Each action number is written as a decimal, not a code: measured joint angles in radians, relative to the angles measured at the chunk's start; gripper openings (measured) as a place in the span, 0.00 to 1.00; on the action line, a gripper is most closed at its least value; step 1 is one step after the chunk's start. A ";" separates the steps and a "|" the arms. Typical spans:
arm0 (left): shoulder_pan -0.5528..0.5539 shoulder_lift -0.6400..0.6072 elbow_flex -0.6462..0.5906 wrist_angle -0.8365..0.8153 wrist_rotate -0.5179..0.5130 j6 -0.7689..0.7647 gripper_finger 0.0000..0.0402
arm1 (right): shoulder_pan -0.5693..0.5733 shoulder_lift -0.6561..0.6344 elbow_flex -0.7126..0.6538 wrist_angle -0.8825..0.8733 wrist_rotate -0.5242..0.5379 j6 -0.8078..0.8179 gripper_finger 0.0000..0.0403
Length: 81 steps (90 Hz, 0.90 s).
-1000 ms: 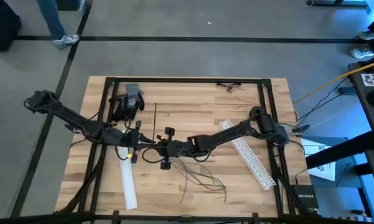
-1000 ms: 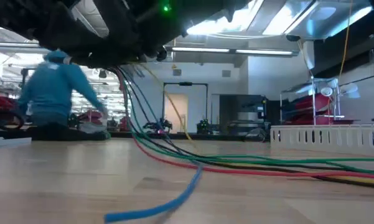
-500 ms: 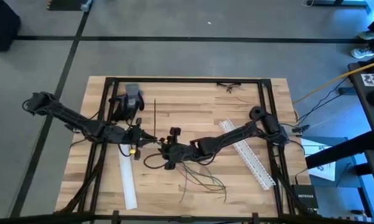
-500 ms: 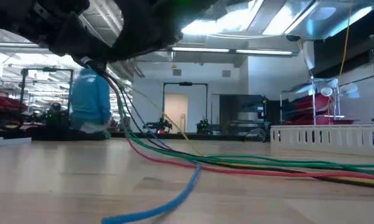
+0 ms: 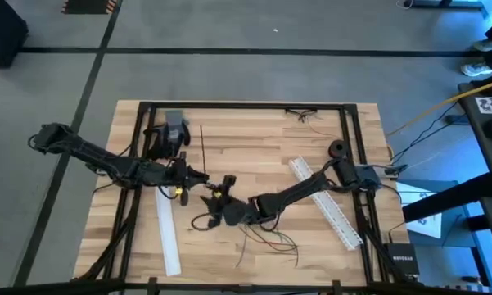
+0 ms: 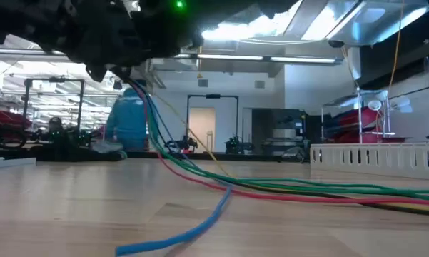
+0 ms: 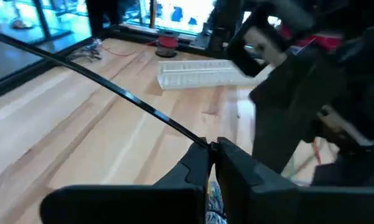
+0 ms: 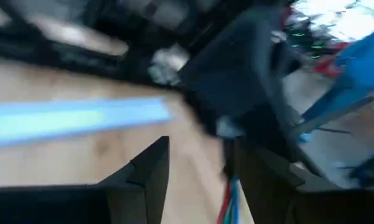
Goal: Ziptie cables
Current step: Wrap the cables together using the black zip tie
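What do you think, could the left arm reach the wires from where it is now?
Probably yes. The left end effector, shut on the ziptie, sits just beside the right end effector, which is open, and the wires hang from the ziptie. Nothing lies between them.

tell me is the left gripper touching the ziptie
Touching. The left wrist view shows the left gripper shut on the end of the ziptie, which runs straight out from between the fingers with no gap.

Blurred right end effector (image 8: 196, 177); ziptie (image 7: 112, 90) far end beyond picture edge.
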 joint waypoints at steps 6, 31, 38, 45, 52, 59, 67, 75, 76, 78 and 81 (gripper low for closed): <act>0.009 0.000 0.000 -0.001 0.000 -0.007 0.04 | -0.001 0.006 -0.002 -0.002 0.028 -0.013 0.41; 0.045 0.000 0.000 0.000 -0.001 -0.055 0.04 | -0.039 0.014 -0.002 0.033 0.019 -0.059 0.41; 0.058 0.006 0.000 0.009 -0.005 -0.064 0.04 | -0.054 0.015 -0.002 0.042 0.014 -0.074 0.41; 0.074 0.025 0.000 0.013 -0.003 -0.068 0.04 | -0.070 0.015 -0.002 0.043 -0.020 -0.079 0.41; 0.095 0.057 0.000 0.013 -0.005 -0.075 0.04 | -0.085 0.015 -0.003 0.025 -0.039 -0.080 0.41; 0.118 0.091 0.000 0.019 -0.009 -0.110 0.04 | -0.100 0.015 -0.004 -0.001 -0.051 -0.079 0.41; 0.139 0.134 0.000 0.047 -0.011 -0.141 0.04 | -0.115 0.019 -0.004 -0.040 -0.057 -0.055 0.41; 0.151 0.177 -0.001 0.083 -0.014 -0.169 0.04 | -0.131 0.037 -0.004 -0.052 -0.056 -0.031 0.41; 0.153 0.182 -0.001 0.087 -0.014 -0.173 0.04 | -0.134 0.040 -0.004 -0.052 -0.056 -0.031 0.41; 0.156 0.192 -0.002 0.092 -0.015 -0.181 0.04 | -0.138 0.048 -0.004 -0.048 -0.055 -0.031 0.41; 0.161 0.204 -0.002 0.097 -0.015 -0.189 0.04 | -0.143 0.058 -0.004 -0.042 -0.053 -0.031 0.41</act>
